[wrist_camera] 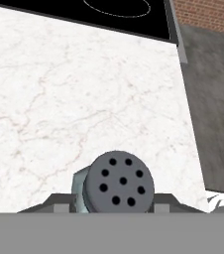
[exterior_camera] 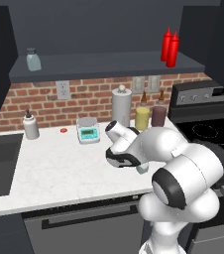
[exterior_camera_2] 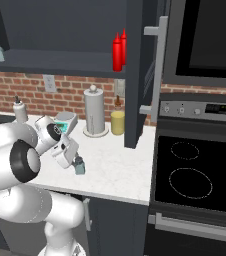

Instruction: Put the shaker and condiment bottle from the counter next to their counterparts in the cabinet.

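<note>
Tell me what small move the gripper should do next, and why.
Probably finish closing, then lift. The gripper sits low around the small blue-grey shaker with a dark perforated cap on the white marble counter, and its matching jar waits on the dark cabinet shelf.

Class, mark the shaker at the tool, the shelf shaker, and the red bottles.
Shaker [wrist_camera: 118, 182]: hand view, holed grey cap.
Shelf shaker [exterior_camera: 33, 60]: left base view, pale body.
Red bottles [exterior_camera: 170, 47]: left base view, front bottle's body.

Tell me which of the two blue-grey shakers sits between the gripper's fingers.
The shaker on the counter's front edge, at the gripper; the other shaker stands on the cabinet shelf.
</note>
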